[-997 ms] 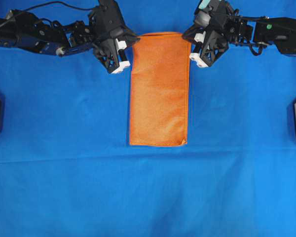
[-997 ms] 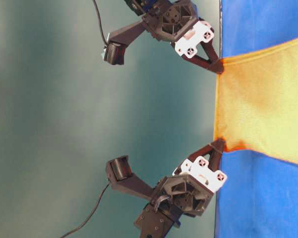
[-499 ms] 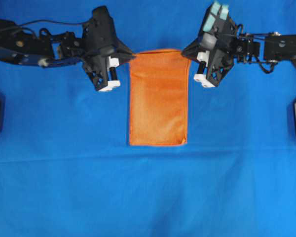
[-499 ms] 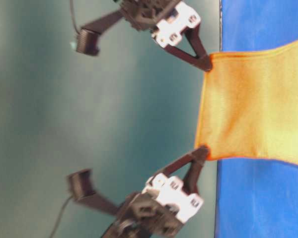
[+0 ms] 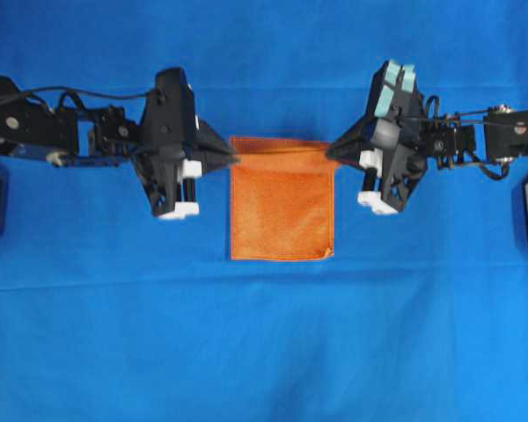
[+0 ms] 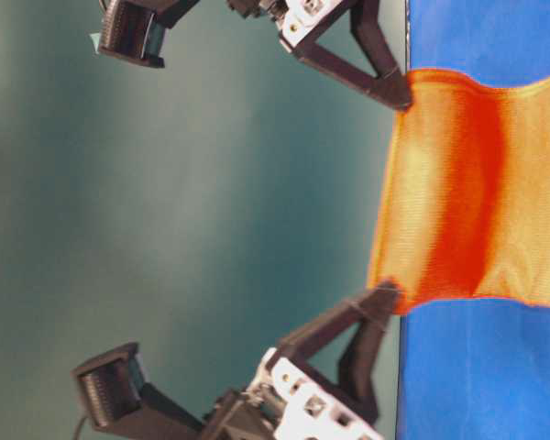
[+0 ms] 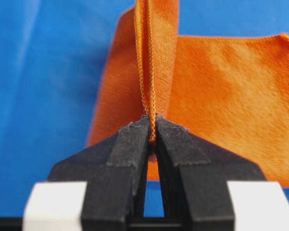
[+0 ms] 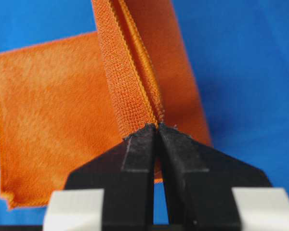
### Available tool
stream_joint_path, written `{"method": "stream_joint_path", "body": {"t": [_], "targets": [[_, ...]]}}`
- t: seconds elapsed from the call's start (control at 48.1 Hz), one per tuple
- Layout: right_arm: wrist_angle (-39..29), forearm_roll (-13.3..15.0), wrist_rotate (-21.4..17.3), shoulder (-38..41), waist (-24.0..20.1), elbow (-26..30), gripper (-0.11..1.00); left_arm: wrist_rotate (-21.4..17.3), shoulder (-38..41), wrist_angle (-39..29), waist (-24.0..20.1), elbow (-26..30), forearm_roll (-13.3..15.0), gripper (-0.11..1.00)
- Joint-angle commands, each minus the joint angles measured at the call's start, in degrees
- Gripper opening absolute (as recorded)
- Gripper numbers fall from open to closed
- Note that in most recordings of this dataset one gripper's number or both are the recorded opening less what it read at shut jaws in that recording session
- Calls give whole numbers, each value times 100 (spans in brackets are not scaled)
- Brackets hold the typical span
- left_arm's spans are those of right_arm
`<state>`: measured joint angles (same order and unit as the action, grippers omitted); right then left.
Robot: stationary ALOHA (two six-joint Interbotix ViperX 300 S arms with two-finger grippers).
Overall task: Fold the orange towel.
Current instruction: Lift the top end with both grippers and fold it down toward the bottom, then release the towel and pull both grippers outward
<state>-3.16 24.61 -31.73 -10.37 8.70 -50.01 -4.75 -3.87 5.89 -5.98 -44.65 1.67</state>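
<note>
Towel's far edge drawn nearer, orange towel [image 5: 282, 211] corners pinched in left end effector [image 5: 231, 160], right end effector [image 5: 332, 152]

Both arms carried orange towel [image 5: 282, 215] far edge toward near edge.

Bright even light, no glare. Soft shadow band across orange towel [image 6: 467, 183] in table-level view, that view slightly blurry. Wrist views: towel hem sharp near fingertips [image 7: 135, 137], blue tablecloth [image 7: 48, 72] behind towel soft.
</note>
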Motion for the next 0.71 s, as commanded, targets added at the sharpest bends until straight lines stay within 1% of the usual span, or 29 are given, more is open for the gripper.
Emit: {"method": "stream_joint_path", "body": {"t": [0.0, 0.125, 0.332, 0.436, 0.686], "targets": [[62, -26, -70, 105, -123, -26, 3, 141, 149, 185, 229, 9, 0, 2], [325, -44, -290, 483, -308, -70, 3, 369, 527, 431, 510, -79, 9, 2], [659, -35, -712, 1020, -747, -53, 3, 519, 817, 545, 923, -97, 0, 2], [738, -44, -817, 1107, -844, -18, 3, 536, 905, 562, 976, -105, 9, 2], [747, -44, -932, 1125, -853, -9, 3, 571, 1063, 668, 976, -70, 18, 2]]}}
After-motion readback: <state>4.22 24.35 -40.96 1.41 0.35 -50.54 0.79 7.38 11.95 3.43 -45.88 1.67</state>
